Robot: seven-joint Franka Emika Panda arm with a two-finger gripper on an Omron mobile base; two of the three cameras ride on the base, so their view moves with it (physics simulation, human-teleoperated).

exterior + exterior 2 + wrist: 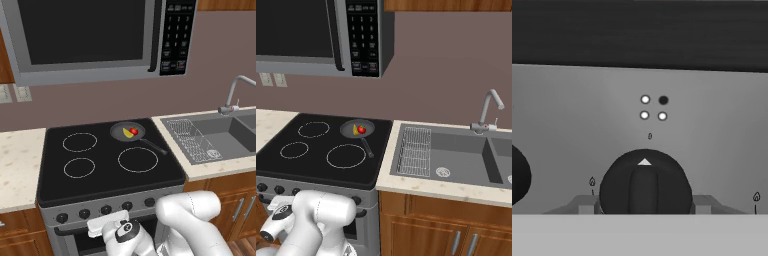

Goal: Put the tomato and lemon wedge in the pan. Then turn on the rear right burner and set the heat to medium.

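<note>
One tomato (134, 131), one lemon wedge (127, 133) in one pan (120, 132); hand (644, 204) clamped on one knob (645, 182) — five knobs.

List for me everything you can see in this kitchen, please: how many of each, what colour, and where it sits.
pan: one, dark grey with a black handle, on the rear right burner of the cooktop.
tomato: one, red, in the pan.
lemon wedge: one, yellow, in the pan beside the tomato.
cooktop: one, glossy black, three white rings showing.
stove knobs: a row, black, on the grey front panel.
microwave: one, grey, above the stove.
sink: one, grey, right of the stove, with a wire rack inside.
faucet: one, silver, behind the sink.
counter: beige, on both sides of the stove.
gripper: one, fingers closed on either side of a black knob.
</note>
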